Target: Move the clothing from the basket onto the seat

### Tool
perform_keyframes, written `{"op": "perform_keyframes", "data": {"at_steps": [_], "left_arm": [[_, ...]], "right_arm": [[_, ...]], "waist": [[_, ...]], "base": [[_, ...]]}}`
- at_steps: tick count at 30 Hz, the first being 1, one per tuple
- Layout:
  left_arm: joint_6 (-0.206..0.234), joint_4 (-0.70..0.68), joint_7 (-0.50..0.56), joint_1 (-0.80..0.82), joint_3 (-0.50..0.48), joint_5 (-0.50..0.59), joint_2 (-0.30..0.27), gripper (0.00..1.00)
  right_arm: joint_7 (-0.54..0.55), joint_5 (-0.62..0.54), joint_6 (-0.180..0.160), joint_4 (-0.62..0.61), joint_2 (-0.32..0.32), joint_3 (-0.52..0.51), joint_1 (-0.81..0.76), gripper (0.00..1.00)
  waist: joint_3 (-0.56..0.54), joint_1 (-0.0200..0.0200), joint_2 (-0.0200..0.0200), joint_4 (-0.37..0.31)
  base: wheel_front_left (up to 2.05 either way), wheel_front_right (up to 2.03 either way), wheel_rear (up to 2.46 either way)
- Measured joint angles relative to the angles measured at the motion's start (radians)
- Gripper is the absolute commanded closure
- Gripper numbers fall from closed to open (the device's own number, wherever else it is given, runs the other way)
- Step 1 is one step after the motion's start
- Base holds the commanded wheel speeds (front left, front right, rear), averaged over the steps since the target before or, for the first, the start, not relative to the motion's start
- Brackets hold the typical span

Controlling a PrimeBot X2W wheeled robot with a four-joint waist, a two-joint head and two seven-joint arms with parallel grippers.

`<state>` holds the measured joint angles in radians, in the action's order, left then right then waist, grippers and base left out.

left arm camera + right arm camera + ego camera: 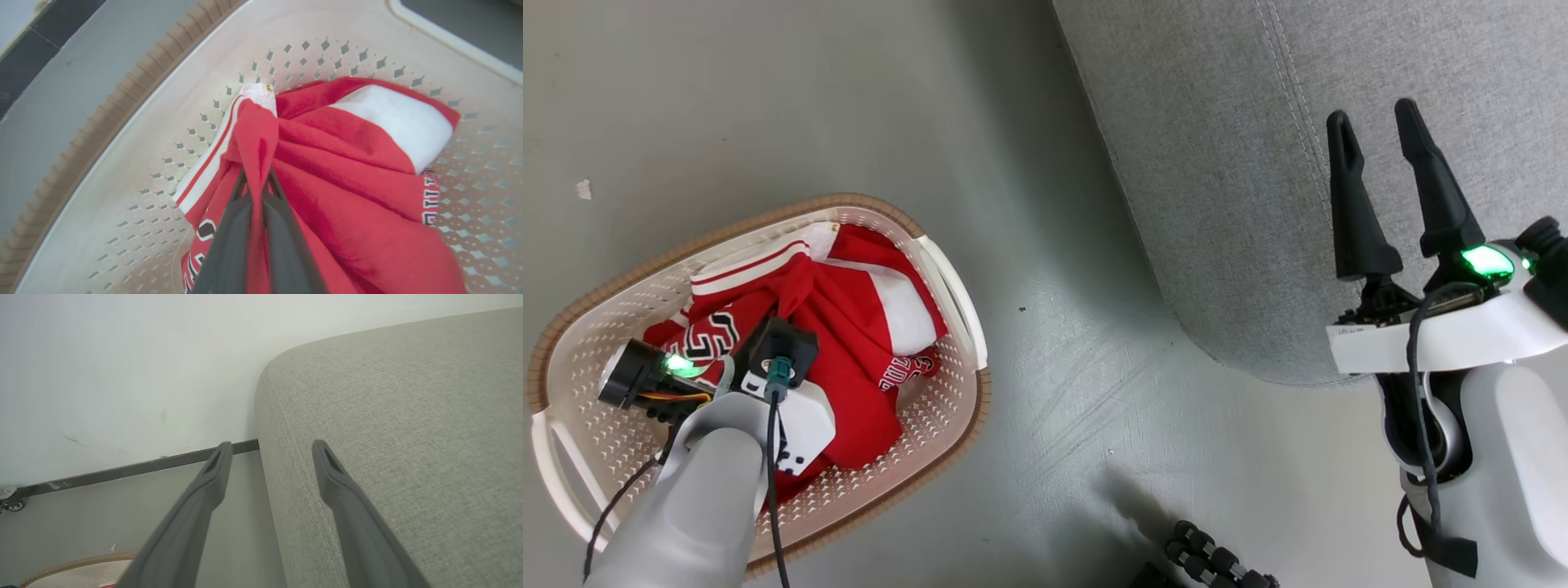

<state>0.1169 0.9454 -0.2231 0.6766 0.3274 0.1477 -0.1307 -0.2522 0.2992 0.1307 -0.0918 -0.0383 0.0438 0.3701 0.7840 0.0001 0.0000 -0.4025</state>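
Note:
The red clothing (pixel 849 327) with white panels and black-and-white lettering lies bunched in the cream basket (pixel 931 408) on the floor at the lower left. My left gripper (pixel 256 175) reaches down into the basket and is shut on a raised fold of the red clothing (pixel 327 171), which is pinched between its two fingers. The grey seat (pixel 1258 163) fills the upper right. My right gripper (pixel 1376 122) hovers open over the seat's near corner, with nothing between its fingers (pixel 212 486); the seat (pixel 408 437) lies beneath it.
Grey floor (pixel 1054 327) separates the basket from the seat. A white wall (pixel 122 375) with a dark skirting strip stands behind the seat. A black ribbed object (pixel 1217 559) lies at the bottom edge. A castor wheel (pixel 10 500) sits by the wall.

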Motion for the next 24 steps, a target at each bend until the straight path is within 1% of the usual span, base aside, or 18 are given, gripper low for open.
{"op": "perform_keyframes", "data": {"at_steps": [8,15,20,24], "left_arm": [[0.002,-0.039,-0.016,0.000,0.015,-0.009,0.017,1.00],[-0.017,-0.099,-0.025,0.000,0.024,-0.019,0.025,1.00],[-0.022,-0.165,-0.025,-0.011,0.022,-0.036,0.025,1.00],[-0.021,-0.276,-0.025,-0.022,0.018,-0.046,0.026,1.00]], "right_arm": [[0.000,-0.001,0.000,0.015,0.000,0.011,0.010,0.00],[0.000,-0.017,0.000,0.037,-0.001,0.038,0.010,0.00],[0.000,-0.032,0.000,0.054,-0.001,0.050,0.010,0.00],[0.000,-0.040,0.000,0.069,-0.002,0.061,0.012,0.00]], "waist": [[-0.027,0.0000,0.0000,0.022],[-0.051,0.0000,0.0000,0.042],[-0.075,0.0000,0.0000,0.060],[-0.096,0.0000,0.0000,0.077]], "base": [[0.00,0.00,0.00],[0.00,0.00,0.00],[0.00,0.00,0.00],[0.00,0.00,0.00]]}}
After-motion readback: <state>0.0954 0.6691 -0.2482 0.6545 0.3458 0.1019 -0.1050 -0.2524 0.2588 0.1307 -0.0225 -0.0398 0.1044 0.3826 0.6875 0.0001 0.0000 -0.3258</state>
